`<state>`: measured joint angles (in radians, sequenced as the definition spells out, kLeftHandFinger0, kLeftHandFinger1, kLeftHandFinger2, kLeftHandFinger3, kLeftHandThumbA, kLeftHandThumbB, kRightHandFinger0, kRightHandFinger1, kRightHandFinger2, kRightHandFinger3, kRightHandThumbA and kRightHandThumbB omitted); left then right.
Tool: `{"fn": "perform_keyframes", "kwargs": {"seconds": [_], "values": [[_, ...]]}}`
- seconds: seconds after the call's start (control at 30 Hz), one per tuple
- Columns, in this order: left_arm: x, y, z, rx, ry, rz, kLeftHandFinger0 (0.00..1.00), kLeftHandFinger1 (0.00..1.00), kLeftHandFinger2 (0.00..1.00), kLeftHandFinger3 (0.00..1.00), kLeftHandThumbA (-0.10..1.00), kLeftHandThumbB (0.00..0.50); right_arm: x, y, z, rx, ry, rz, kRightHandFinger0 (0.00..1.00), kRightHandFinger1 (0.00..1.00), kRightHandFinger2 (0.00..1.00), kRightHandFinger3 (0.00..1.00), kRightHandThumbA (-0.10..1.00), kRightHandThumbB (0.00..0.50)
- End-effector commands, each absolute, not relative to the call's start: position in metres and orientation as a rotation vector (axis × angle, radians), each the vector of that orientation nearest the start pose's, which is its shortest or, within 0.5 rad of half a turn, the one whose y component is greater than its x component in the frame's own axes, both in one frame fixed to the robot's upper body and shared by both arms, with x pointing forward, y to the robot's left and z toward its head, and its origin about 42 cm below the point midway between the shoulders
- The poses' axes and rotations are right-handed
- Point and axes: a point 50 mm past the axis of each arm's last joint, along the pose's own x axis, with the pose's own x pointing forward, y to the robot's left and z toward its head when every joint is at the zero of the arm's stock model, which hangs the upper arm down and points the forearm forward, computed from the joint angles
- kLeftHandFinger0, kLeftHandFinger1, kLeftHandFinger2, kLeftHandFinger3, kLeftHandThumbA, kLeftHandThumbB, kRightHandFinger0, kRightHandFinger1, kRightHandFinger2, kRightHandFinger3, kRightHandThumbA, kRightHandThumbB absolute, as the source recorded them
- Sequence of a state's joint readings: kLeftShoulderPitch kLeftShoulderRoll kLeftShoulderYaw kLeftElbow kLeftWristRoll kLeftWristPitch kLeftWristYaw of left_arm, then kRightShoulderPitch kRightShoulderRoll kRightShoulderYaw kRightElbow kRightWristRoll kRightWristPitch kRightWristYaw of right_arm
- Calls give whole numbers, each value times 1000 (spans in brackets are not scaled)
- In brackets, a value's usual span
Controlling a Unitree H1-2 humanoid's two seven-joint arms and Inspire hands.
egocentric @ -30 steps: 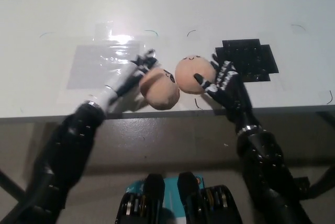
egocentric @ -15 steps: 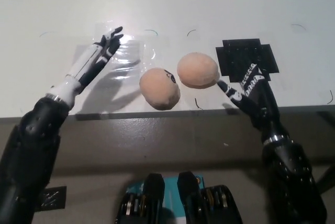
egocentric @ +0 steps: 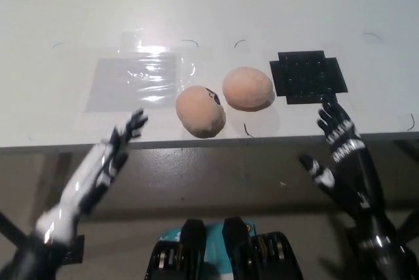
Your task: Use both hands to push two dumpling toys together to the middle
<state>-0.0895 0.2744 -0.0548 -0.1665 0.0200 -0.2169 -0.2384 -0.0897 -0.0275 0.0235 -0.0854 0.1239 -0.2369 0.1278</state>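
Both hands, white left hand [egocentric: 108,159] at lower left and black right hand [egocentric: 340,152] at lower right, hang spread and empty above the white surface's near edge, clear of the two peach plush dumpling toys [egocentric: 200,110] [egocentric: 247,88] touching at centre, so pushing looks done.

No words, brands or numbers can be read anywhere. The left dumpling [egocentric: 200,110] carries a small dark mark on its upper right side, too small to make out. The black patch [egocentric: 308,76] on the table [egocentric: 262,5] shows only a faint grid, no lettering.
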Motion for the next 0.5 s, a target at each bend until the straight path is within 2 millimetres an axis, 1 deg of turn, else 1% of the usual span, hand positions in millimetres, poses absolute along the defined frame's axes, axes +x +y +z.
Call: {"fn": "perform_keyframes", "kwargs": {"seconds": [0.0,0.03,0.07,0.1,0.13,0.2,0.27,0.3,0.33,0.4,0.43,0.47], "values": [[250,256,207,222,-593,-329,1000,1000,1000,1000,1000,347,261,-206,196,12,-575,236,1000,1000,1000,1000,1000,376],[242,258,201,216,-587,-328,1000,1000,1000,1000,1000,314,254,-210,191,3,-582,231,1000,1000,1000,1000,1000,348],[237,259,198,212,-574,-327,1000,1000,1000,1000,1000,319,251,-212,188,0,-581,228,1000,1000,1000,1000,1000,332],[230,262,194,212,-558,-325,1000,1000,1000,1000,1000,309,245,-215,182,4,-577,228,1000,1000,1000,1000,1000,312],[225,266,189,214,-546,-319,1000,1000,1000,1000,1000,308,240,-217,176,10,-560,228,1000,1000,1000,1000,1000,318],[219,272,181,210,-516,-310,1000,1000,1000,1000,1000,308,233,-221,168,-1,-523,217,1000,1000,1000,1000,1000,347],[215,278,170,199,-472,-296,1000,1000,1000,1000,1000,326,226,-224,159,-11,-484,203,1000,1000,1000,1000,1000,368],[213,280,167,193,-457,-291,1000,1000,1000,1000,1000,330,225,-224,156,-12,-474,201,1000,1000,1000,1000,1000,369],[212,284,157,191,-436,-280,1000,1000,1000,1000,1000,294,222,-227,146,-14,-439,193,1000,1000,1000,1000,1000,393],[210,287,150,190,-414,-266,1000,1000,1000,1000,1000,287,221,-228,137,-20,-418,184,1000,1000,1000,1000,1000,397],[208,290,141,200,-377,-253,1000,1000,1000,1000,1000,296,220,-230,128,-22,-402,183,1000,1000,1000,1000,1000,386],[207,290,135,202,-355,-244,1000,1000,1000,1000,1000,308,218,-232,123,-19,-394,184,1000,1000,1000,1000,1000,374]]}}
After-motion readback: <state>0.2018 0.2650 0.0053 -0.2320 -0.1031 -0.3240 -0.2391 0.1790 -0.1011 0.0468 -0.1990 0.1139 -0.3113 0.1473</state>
